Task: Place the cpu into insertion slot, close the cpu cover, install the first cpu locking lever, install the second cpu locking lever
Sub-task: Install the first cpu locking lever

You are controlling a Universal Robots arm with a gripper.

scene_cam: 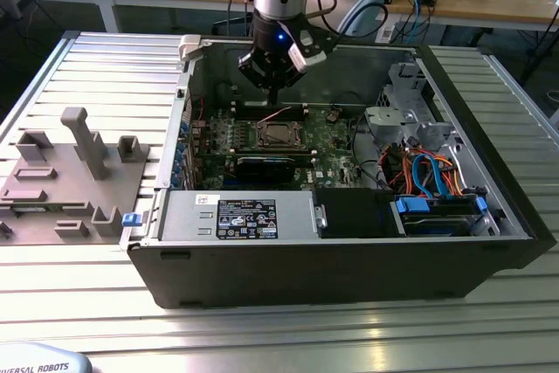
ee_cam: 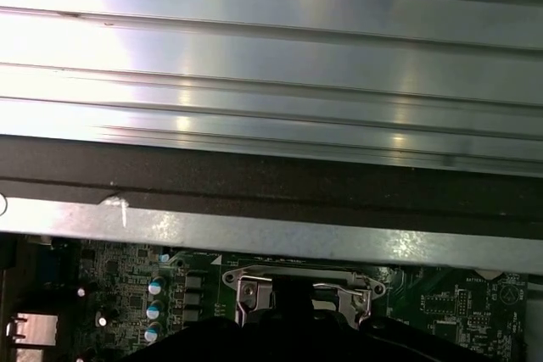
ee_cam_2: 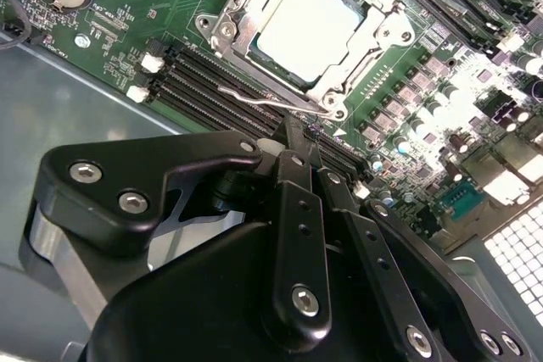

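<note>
Your gripper (scene_cam: 273, 98) hangs inside the open computer case (scene_cam: 349, 251), just above the green circuit board (scene_cam: 336, 141) at the far edge of the insertion slot (scene_cam: 278, 135). In the exterior view the slot sits near the middle of the case, with the gripper at its 12 o'clock.

In the second wrist view the fingers (ee_cam_2: 293, 146) are pressed together into a narrow point, with nothing visible between them. Their tips sit right at a thin wire locking lever (ee_cam_2: 271, 101) that runs along the slot's edge; you cannot tell whether they touch it.

The cpu (ee_cam_2: 310, 19) lies flat in the slot, its pale metal top showing through the window of the cpu cover (ee_cam_2: 246, 19), which lies down over it.

On the counter (scene_cam: 87, 286), at the case's 9 o'clock in the exterior view, stands a grey fixture block (scene_cam: 70, 181), well apart from the gripper.
</note>
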